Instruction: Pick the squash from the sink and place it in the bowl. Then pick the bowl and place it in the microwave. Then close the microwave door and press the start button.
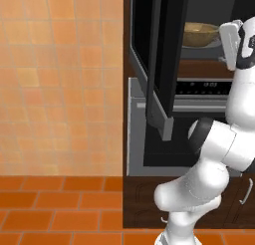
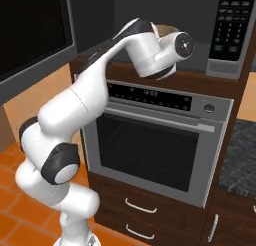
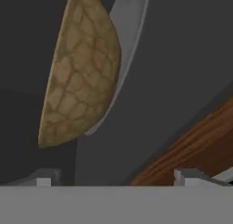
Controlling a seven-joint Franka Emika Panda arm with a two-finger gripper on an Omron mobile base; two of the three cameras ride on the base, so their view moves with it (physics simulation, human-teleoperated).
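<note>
With the wooden bowl [image 3: 79,73] resting inside the microwave [image 1: 199,40] just ahead of the empty, spread fingers [image 3: 45,178], draw the gripper [image 3: 116,180] straight out before swinging the door [image 1: 159,60] shut.

One bowl [image 1: 201,34], one microwave [image 2: 231,30], one oven [image 2: 156,145], two drawer handles [image 2: 140,206].

Oven [image 2: 150,150]: steel, dark window, bar handle, w/ ctrl panel above.
Drawers [image 2: 140,217]: dark wood, below oven.
Floor [image 1: 55,209]: orange tile, near left.
</note>
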